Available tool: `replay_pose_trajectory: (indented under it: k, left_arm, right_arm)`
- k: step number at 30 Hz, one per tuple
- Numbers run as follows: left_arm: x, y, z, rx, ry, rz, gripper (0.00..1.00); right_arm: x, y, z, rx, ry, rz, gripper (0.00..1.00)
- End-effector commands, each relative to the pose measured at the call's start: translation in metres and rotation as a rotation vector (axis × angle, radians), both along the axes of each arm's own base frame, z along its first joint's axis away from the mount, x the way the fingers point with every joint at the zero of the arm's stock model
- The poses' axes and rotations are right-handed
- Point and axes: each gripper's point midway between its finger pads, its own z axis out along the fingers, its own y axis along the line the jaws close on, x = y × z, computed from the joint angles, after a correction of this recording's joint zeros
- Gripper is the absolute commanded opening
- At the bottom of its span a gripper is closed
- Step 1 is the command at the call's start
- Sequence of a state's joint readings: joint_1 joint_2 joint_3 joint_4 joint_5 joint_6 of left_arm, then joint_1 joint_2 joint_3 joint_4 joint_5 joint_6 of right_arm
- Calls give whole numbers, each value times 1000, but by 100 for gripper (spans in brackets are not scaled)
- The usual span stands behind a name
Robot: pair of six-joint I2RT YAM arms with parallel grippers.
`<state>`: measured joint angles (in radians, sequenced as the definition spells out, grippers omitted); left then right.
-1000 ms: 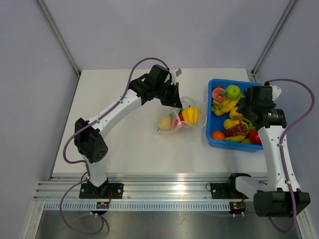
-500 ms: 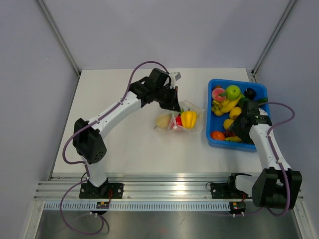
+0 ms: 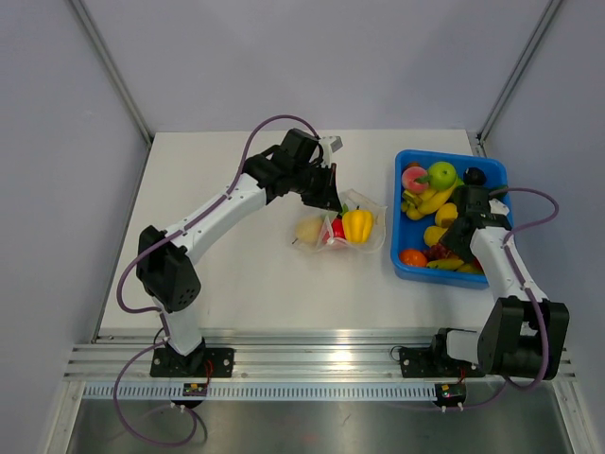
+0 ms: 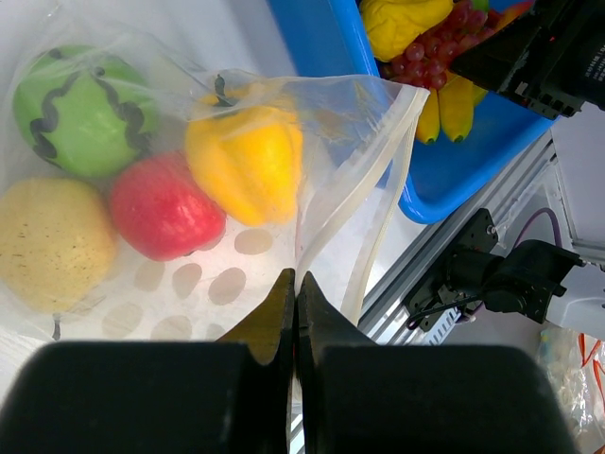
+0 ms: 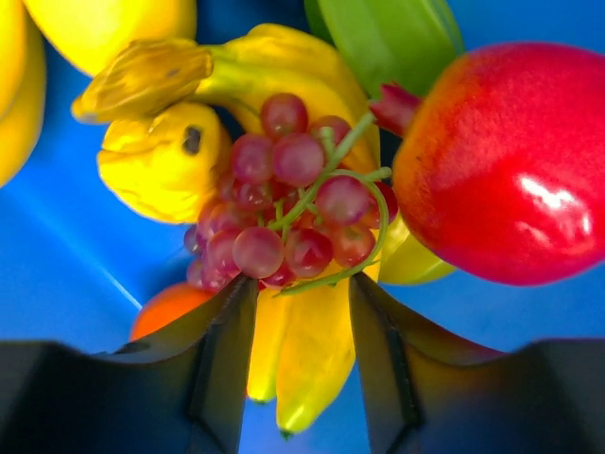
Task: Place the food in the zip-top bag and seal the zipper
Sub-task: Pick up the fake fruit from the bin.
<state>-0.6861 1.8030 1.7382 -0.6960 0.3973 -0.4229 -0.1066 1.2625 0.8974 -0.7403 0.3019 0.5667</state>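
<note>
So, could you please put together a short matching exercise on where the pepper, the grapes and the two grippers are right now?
Things:
1. yellow pepper
2. red grapes
3. left gripper
4. right gripper

Places or states:
A. shut, pinching the film of the zip-top bag near its mouth
B. inside the clear bag, beside a red fruit
C. open, one finger on each side of a fruit
D. lying in the blue bin on top of yellow fruit

Pairs: 1-B, 2-D, 3-A, 4-C
</note>
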Motion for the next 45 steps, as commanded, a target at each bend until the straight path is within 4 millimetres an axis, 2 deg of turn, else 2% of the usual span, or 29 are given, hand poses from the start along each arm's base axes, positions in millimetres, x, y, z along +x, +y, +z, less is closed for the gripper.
replay_pose_trajectory:
  k: [1, 3, 4, 6, 7, 11, 17, 25, 28, 29, 37, 38, 40, 41, 42, 45]
  left_arm:
    - [5, 0, 33, -55, -78, -3, 0]
    - [5, 0, 33, -54, -76, -1, 0]
    - [5, 0, 33, -53, -75, -1, 0]
    - [5, 1, 32, -50, -76, 1, 0]
    - [5, 1, 32, -49, -76, 0, 0]
    - [6, 1, 31, -47, -76, 5, 0]
    - [9, -5, 32, -61, -64, 2, 0]
    - [11, -15, 35, -82, -50, -9, 0]
    - [12, -16, 35, -84, -49, -9, 0]
    - [12, -16, 35, -85, -45, -8, 0]
    - [15, -20, 35, -93, -45, -9, 0]
    - [15, -20, 35, -92, -44, -9, 0]
    - [16, -21, 34, -94, -39, -8, 0]
    - [17, -22, 32, -94, -36, -8, 0]
    - [16, -23, 32, -99, -31, -8, 0]
    - [17, -25, 32, -107, -21, -5, 0]
  right_arm:
    - [15, -16, 9, -67, -43, -21, 47]
    - [15, -16, 7, -66, -40, -22, 39]
    - [15, -16, 8, -67, -45, -19, 32]
    - [15, -16, 14, -69, -62, -16, 24]
    - [14, -16, 18, -71, -65, -13, 15]
    - [13, -14, 48, -74, -137, 7, 1]
    - [9, -12, 100, -96, -234, 41, 0]
    - [10, -4, 149, -79, -345, 81, 0]
    - [13, 2, 170, -65, -397, 109, 0]
    - [15, 4, 184, -63, -431, 119, 0]
    - [25, 35, 242, 40, -571, 245, 0]
    - [26, 44, 256, 57, -607, 277, 0]
    - [30, 53, 267, 75, -635, 302, 0]
    - [30, 64, 282, 81, -668, 332, 0]
    - [31, 68, 288, 78, -680, 331, 0]
    - [35, 99, 309, 88, -720, 410, 0]
